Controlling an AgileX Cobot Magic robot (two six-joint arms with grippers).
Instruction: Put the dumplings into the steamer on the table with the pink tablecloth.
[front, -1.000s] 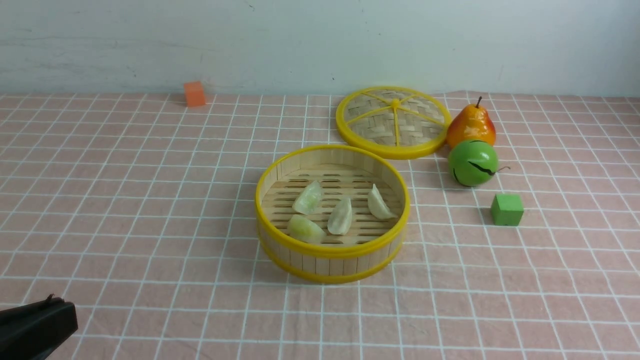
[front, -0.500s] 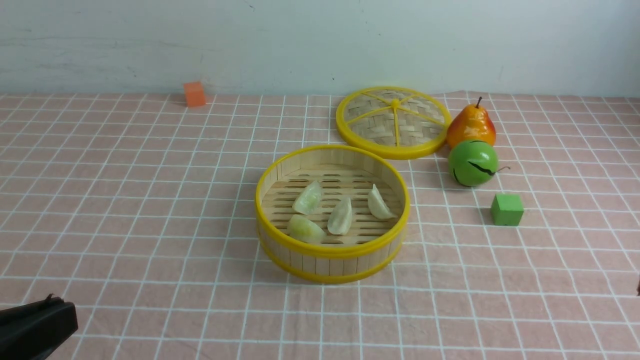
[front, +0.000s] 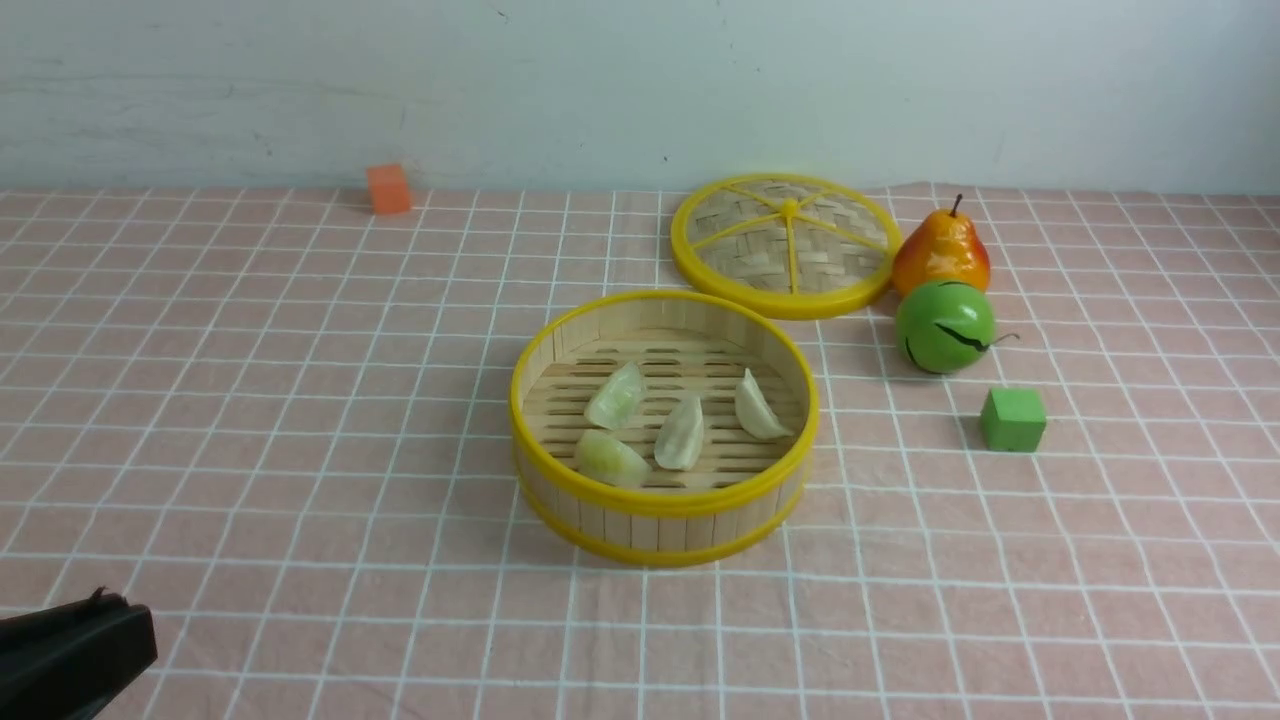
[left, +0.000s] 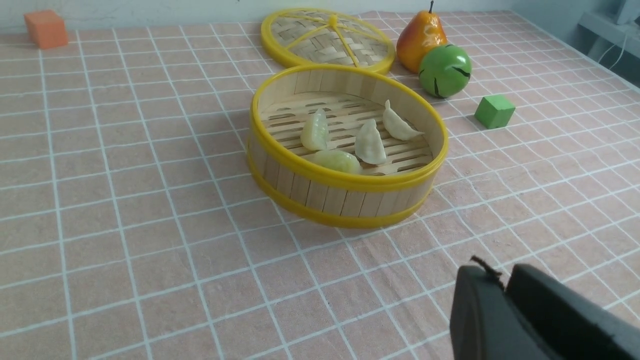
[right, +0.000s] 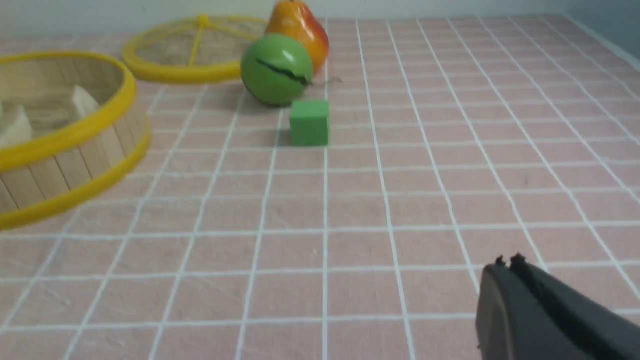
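**All four dumplings in the steamer, both arms pulled back**

Pale wall behind, wide table (front: 200, 640) under a pink tablecloth w/ white check grid (front: 300, 400). We see the round bamboo steamer w/ yellow rims (front: 664, 525) about mid-table, a bit toward the near edge. The four pale crescent dumplings (front: 682, 432) lie on its slatted floor, apart from each other, none on the cloth. We judge the task done or nearly so; nothing left to pick.

The flat woven yellow-rimmed lid (front: 783, 243) lies off the basket, toward the far edge; probably set aside so the basket is open for loading. Orange-yellow pear (front: 941, 251) & shiny green round fruit (front: 945, 326) sit beside the lid, toward the right edge; small green cube (front: 1013, 419) nearer us; small orange cube (front: 388, 188) by the far edge, left. None block the steamer.

Left gripper (left: 505, 295) hangs well above the table at the near left corner, clear of the basket; jaws pressed nearly together, holding nothing. Right gripper (right: 506, 265) is out of the front view; its wrist view shows jaws pressed together, empty, over bare cloth.

Hard to see: both grippers cut off by frame edges. Right wrist view is blurry & shows only part of the steamer. Near wall hides part of the floor.
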